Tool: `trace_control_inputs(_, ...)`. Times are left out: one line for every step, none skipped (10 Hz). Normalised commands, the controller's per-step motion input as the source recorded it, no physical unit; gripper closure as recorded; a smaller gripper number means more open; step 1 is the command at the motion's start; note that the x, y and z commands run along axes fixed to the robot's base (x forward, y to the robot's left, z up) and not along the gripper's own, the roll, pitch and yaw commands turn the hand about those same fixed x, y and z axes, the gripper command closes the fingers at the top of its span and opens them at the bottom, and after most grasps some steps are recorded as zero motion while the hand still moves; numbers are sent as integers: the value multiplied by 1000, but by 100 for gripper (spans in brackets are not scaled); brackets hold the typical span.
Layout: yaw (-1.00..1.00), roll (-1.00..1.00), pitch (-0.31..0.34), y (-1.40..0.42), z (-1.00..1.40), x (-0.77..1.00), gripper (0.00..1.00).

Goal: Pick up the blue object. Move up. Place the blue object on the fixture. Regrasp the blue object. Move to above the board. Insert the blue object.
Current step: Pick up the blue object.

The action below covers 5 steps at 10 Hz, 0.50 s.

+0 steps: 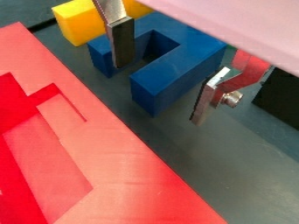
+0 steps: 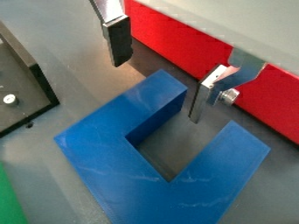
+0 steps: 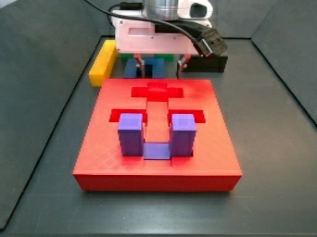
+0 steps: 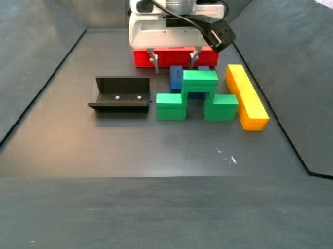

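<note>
The blue object point(image 1: 176, 74) is a dark blue U-shaped block lying on the dark floor beside the red board point(image 1: 70, 149). It also shows in the wrist view point(image 2: 140, 149) and, partly hidden behind a green block, in a side view point(image 4: 177, 76). My gripper point(image 1: 162, 87) is open and low, its two silver fingers straddling one prong of the blue object with gaps on both sides; it also shows in the wrist view point(image 2: 159, 90). The black fixture point(image 4: 120, 97) stands apart on the floor and shows at an edge of a wrist view point(image 2: 17, 83).
A purple U-shaped block point(image 3: 155, 134) sits in a slot of the board point(image 3: 155, 162). A green block point(image 4: 196, 95) and a long yellow bar point(image 4: 244, 95) lie close to the blue object. The yellow bar also shows just beyond one finger point(image 1: 79, 22).
</note>
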Motion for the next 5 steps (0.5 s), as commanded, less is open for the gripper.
trace_control_inputs(0,27,0,0,-137,0,0)
trace_control_inputs(0,24,0,0,-83,0,0)
trace_control_inputs(0,6,0,0,-40,0,0)
trace_control_inputs(0,7,0,0,-3,0,0)
trace_control_inputs(0,0,0,0,0,0,0)
